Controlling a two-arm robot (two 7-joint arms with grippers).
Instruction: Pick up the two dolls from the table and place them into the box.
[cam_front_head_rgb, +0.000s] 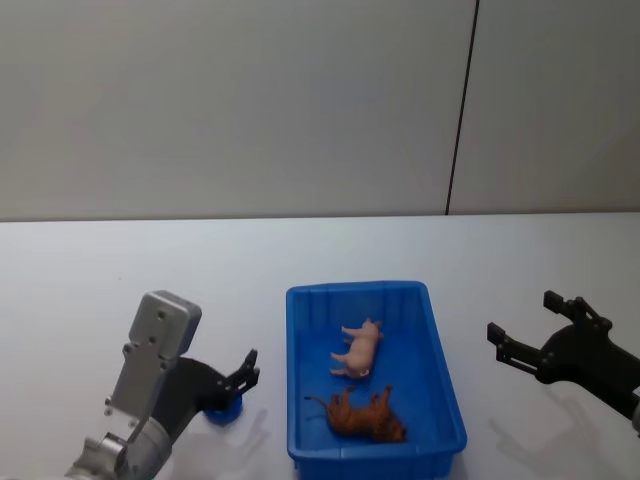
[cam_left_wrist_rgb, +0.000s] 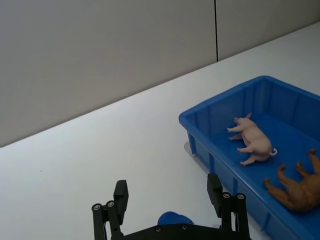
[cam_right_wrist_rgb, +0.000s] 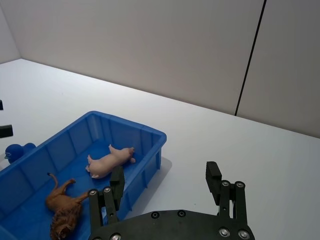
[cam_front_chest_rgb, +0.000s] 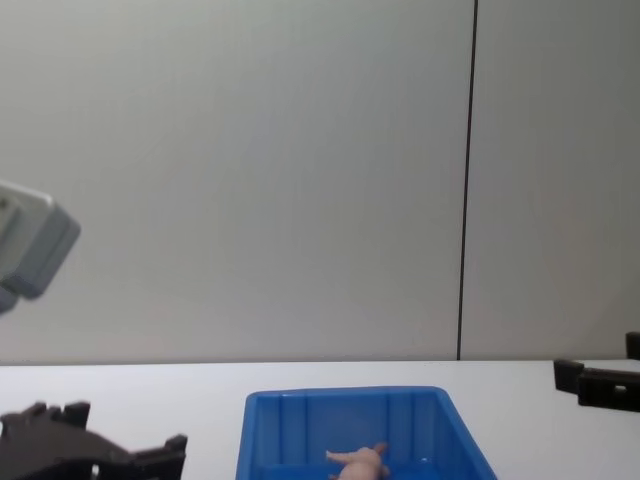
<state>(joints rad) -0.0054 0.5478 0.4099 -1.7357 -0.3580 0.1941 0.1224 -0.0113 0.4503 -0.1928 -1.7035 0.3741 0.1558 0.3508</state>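
Observation:
The blue box (cam_front_head_rgb: 440, 345) stands at the middle of the white table (cam_front_head_rgb: 120, 260). Two dolls lie on their sides inside it: a pale pink one (cam_front_head_rgb: 359, 348) and, nearer to me, a brown one (cam_front_head_rgb: 366, 414). The wrist views show the same pair, pink doll (cam_left_wrist_rgb: 253, 140) and brown doll (cam_left_wrist_rgb: 298, 188), pink doll (cam_right_wrist_rgb: 107, 162) and brown doll (cam_right_wrist_rgb: 62, 208). My left gripper (cam_front_head_rgb: 241, 381) hangs open just left of the box, with nothing between its fingers. Right of the box my right gripper (cam_front_head_rgb: 523, 316) is open and empty too.
A small blue object (cam_front_head_rgb: 224, 409) lies on the table under the left gripper, also seen as a blue object (cam_left_wrist_rgb: 174, 219) between its fingers. A grey panelled wall (cam_front_head_rgb: 300, 100) rises behind the table's far edge. Bare tabletop stretches to both sides of the box (cam_front_chest_rgb: 345, 401).

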